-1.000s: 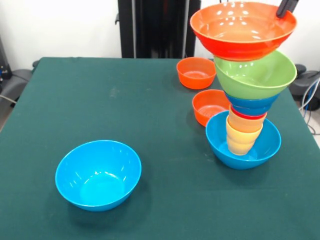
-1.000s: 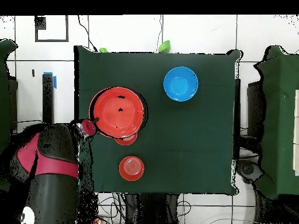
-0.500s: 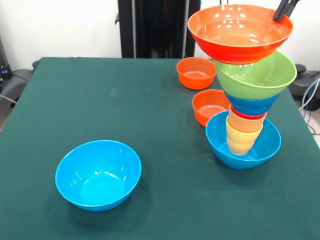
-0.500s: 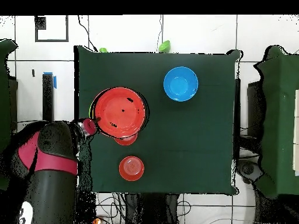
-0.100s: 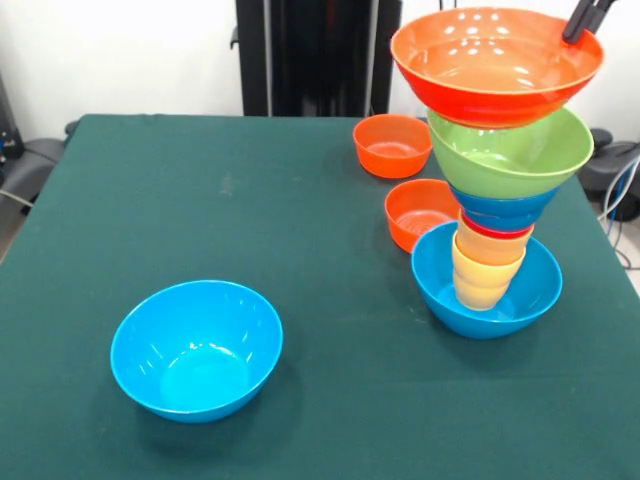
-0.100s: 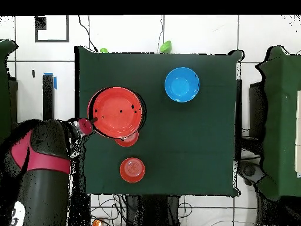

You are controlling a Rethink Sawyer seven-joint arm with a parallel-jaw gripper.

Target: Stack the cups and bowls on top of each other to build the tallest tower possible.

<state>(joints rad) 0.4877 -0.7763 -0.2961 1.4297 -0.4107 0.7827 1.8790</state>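
Note:
The tower stands at the table's right side on a large light-blue bowl [image 5: 532,292]. Up from it run yellow-orange cups [image 5: 485,268], a red cup's rim [image 5: 496,231], a small dark blue bowl [image 5: 503,211] and a large green bowl [image 5: 512,152]. A large orange bowl [image 5: 492,62] [image 6: 116,112] is held above the column, off-centre. My gripper [image 5: 580,25] [image 6: 84,126] is shut on that bowl's far right rim. A second light-blue bowl [image 5: 197,348] [image 6: 181,84] sits alone at the near left.
Two small orange bowls [image 5: 392,145] [image 5: 418,210] sit on the green cloth just left of the tower; from above one [image 6: 132,169] shows whole and the other [image 6: 127,140] peeks from under the top bowl. The table's right edge is close to the tower.
The gripper and the large orange bowl have shifted right in the front view, after a small move left. The cups and bowls below have stayed put.

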